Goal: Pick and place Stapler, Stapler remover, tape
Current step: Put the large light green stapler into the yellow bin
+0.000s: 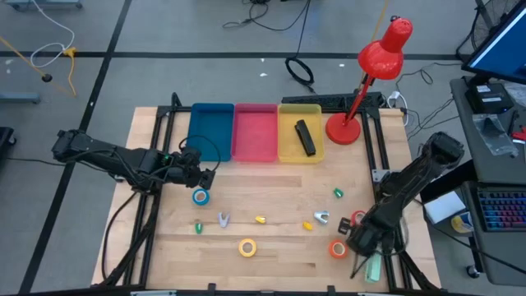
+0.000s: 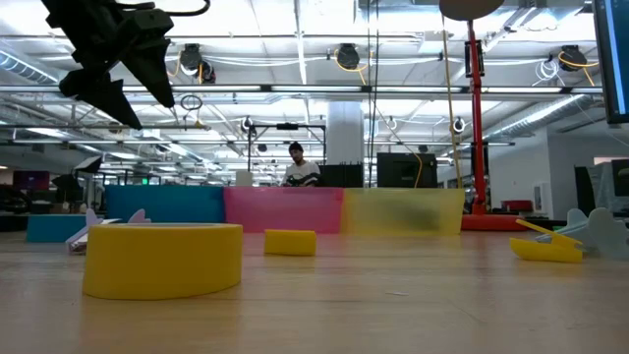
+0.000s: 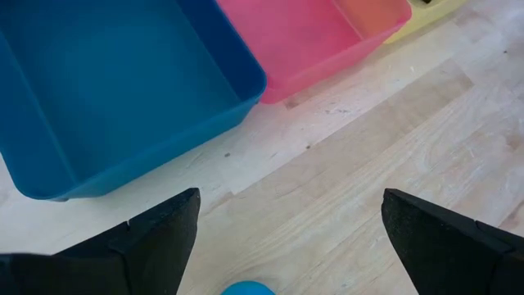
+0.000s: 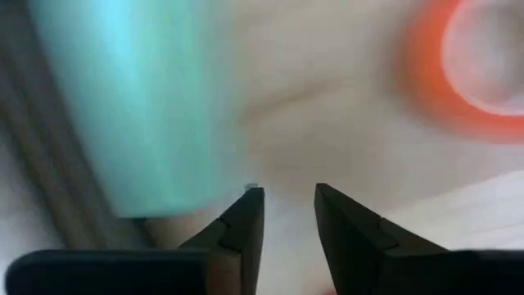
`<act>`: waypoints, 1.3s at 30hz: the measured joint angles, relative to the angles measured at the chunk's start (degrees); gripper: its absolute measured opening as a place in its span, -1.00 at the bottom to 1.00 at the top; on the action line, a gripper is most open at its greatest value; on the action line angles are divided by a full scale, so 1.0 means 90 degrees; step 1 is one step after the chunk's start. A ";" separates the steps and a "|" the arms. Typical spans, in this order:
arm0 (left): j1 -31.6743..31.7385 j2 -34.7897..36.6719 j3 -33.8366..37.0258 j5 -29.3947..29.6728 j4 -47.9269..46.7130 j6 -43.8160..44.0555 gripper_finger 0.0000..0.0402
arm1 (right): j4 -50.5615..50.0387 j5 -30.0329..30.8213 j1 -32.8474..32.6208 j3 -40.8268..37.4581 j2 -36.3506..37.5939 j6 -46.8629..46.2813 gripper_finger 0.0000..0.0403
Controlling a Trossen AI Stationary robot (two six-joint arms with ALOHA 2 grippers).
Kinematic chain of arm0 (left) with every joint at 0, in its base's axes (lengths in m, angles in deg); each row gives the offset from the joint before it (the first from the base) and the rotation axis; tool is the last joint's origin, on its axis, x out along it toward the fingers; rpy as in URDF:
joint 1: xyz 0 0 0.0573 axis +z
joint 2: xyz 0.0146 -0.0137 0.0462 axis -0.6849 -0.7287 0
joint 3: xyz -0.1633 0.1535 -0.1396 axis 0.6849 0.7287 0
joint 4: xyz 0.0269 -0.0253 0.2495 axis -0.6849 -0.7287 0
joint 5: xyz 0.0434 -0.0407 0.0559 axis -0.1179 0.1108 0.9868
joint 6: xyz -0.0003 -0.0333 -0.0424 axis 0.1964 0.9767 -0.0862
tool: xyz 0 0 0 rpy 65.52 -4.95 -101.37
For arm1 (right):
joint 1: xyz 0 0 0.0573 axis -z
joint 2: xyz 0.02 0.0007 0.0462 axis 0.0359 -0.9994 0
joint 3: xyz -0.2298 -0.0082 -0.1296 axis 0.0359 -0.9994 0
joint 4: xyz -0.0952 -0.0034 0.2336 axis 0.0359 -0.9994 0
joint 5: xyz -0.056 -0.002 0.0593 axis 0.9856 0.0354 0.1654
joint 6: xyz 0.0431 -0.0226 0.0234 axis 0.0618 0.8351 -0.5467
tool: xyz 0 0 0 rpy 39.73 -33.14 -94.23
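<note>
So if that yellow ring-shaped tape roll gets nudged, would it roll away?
Probably not: the yellow ring-shaped tape roll lies flat on the wooden table, so it should slide. It looks rigid and light; its hollow core suggests little weight. Tipped onto its edge, it likely rolls.

From the left wrist, the blue tape roll (image 3: pixel 247 288) is showing only its top arc, the frame edge cutting off the rest. From the right wrist, the orange-red tape roll (image 4: pixel 475 65) and a pale green object (image 4: pixel 139 98) are blurring badly and running out of frame. Overhead, the small silvery pieces (image 1: pixel 223 219) on the counter (image 1: pixel 271 255) are appearing too small to identify.
</note>
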 joint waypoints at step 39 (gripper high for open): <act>0.0000 0.0000 -0.0002 0.0010 0.0005 -0.0811 0.89 | 0.0185 -0.1671 -0.0424 0.0883 -0.0146 -0.0690 -0.47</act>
